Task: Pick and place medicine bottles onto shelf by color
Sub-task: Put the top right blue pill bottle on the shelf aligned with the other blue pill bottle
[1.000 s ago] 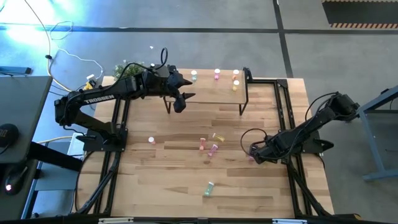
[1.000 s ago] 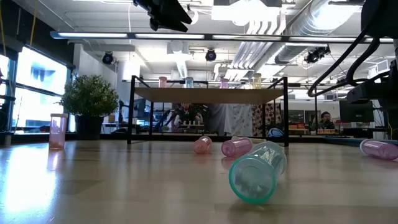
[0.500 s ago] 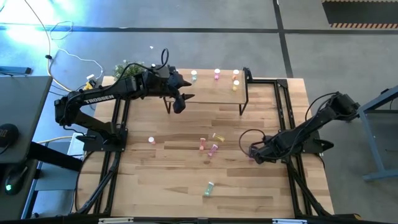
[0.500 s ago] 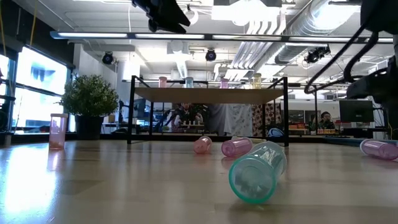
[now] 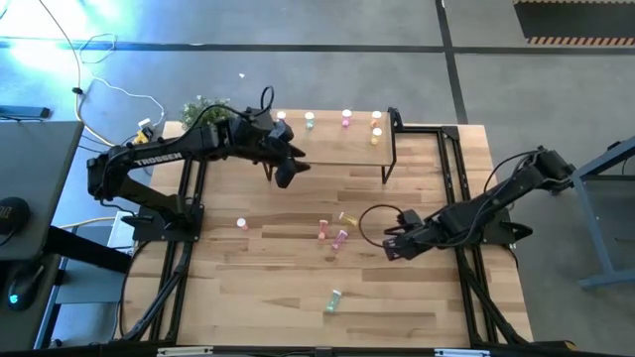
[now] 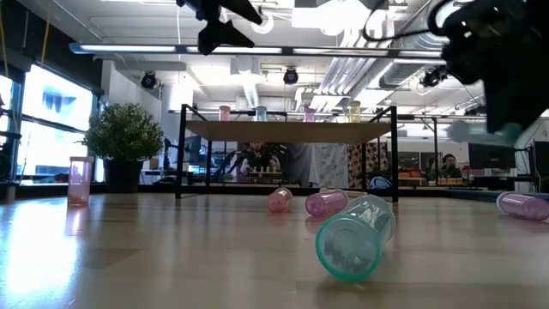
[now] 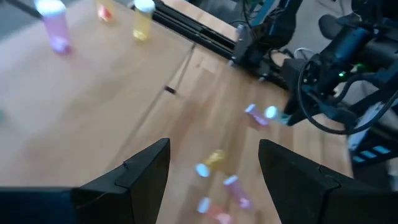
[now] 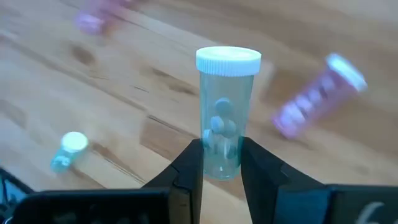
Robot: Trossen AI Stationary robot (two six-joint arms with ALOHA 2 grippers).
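A mint-green medicine bottle (image 8: 221, 118) is clamped in the right hand (image 8: 221, 163) above the bench (image 5: 258, 288). It should be kept upright and set beside the shelf's (image 5: 332, 151) green bottle. The left hand (image 7: 214, 165) is spread apart, empty, near the shelf.

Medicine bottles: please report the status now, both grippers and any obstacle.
Right gripper shut on a mint-green bottle, lifted off the table. Left gripper open, empty, beside the shelf. Nothing blocking.

white "TROSSEN" lettering along the left arm (image 5: 159, 156), no other readable text
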